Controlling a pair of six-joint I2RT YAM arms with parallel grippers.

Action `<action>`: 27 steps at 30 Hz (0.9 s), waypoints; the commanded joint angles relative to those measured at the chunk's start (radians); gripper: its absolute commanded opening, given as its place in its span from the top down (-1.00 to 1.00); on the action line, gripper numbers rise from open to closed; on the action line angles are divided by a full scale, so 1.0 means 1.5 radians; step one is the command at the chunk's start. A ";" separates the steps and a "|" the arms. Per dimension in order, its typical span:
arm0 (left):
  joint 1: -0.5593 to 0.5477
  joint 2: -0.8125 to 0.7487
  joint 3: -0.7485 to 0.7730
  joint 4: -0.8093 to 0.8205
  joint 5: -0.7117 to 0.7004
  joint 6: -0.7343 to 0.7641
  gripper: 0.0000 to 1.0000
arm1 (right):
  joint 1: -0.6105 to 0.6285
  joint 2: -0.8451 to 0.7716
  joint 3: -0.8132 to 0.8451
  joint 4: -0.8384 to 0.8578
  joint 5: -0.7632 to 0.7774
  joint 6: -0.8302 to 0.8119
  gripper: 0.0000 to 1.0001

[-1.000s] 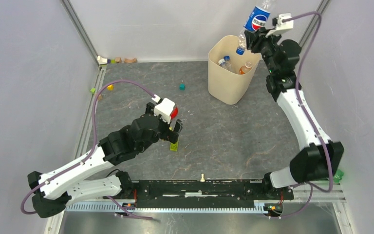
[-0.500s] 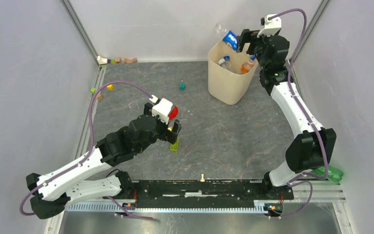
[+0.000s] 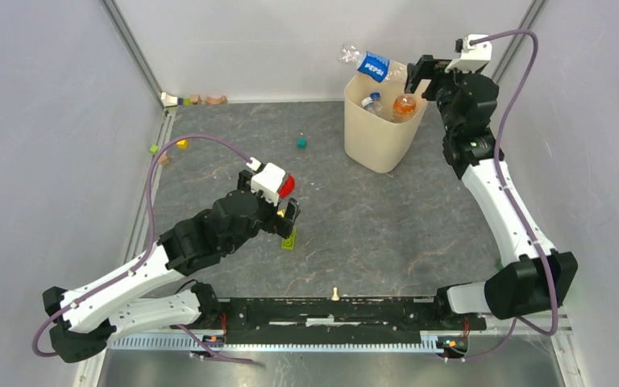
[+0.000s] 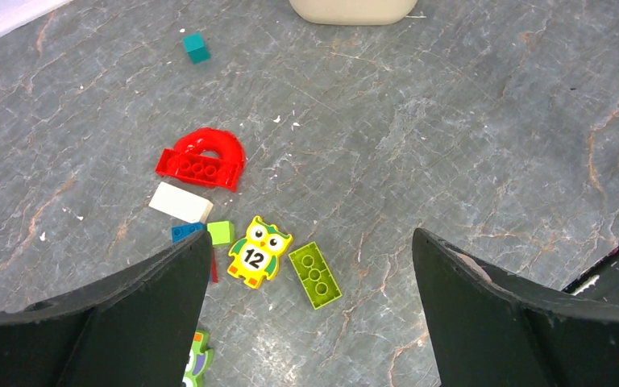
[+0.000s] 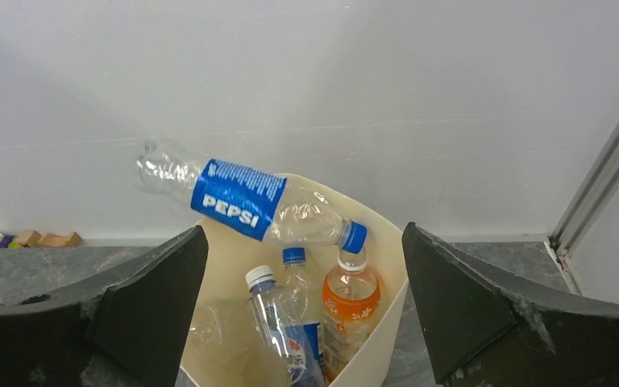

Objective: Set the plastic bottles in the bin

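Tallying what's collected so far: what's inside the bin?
Standing in the bin: an orange bottle, a blue-capped bottle and a white-capped bottle. A Pepsi bottle tilts across the rim. Their bodies hide the bottom.

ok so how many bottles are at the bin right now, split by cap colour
blue cap: 2 (Pepsi bottle lying across the rim of the bin, blue-capped clear bottle inside)
white cap: 2 (orange drink bottle and white-capped clear bottle, both inside)
total: 4
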 commanded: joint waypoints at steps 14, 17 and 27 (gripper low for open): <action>-0.001 -0.008 -0.003 0.030 0.011 0.018 -1.00 | 0.005 0.031 -0.009 -0.004 -0.090 0.128 -0.92; -0.001 -0.006 -0.003 0.030 0.011 0.018 -1.00 | 0.012 0.071 0.011 0.002 -0.100 0.145 -0.90; -0.001 -0.006 -0.007 0.030 0.001 0.022 -1.00 | 0.069 0.235 0.165 -0.078 -0.049 0.103 -0.84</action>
